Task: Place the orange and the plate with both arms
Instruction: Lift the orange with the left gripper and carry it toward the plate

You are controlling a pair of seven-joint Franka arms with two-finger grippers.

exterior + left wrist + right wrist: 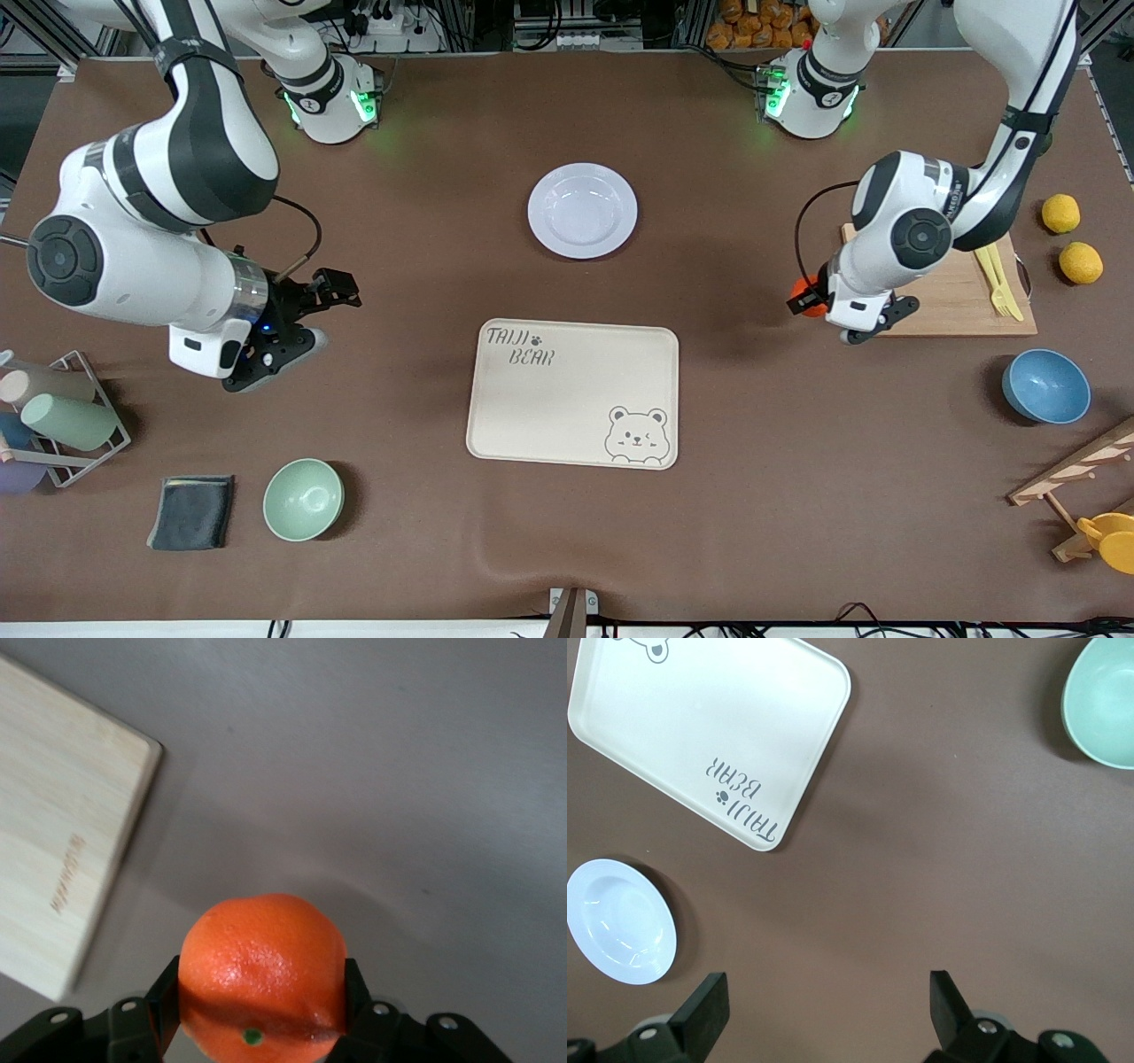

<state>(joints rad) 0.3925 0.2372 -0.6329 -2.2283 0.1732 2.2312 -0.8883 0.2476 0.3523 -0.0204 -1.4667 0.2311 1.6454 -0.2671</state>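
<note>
The orange (261,961) is bright red-orange and sits clamped between the black fingers of my left gripper (261,1005). In the front view the orange (803,289) shows at my left gripper (811,301), over the brown table beside the wooden cutting board. The plate (582,211), pale lavender-white and empty, lies mid-table toward the robots' bases, farther from the front camera than the cream bear tray (573,392). My right gripper (323,315) hangs open and holds nothing, over bare table toward the right arm's end. Its wrist view shows the spread gripper (824,992), the plate (620,921) and the tray (709,726).
The cutting board (957,297) carries yellow cutlery (997,279). Two yellow fruits (1060,213) and a blue bowl (1045,385) lie near it. A green bowl (303,499), a dark cloth (191,511) and a cup rack (62,416) stand at the right arm's end.
</note>
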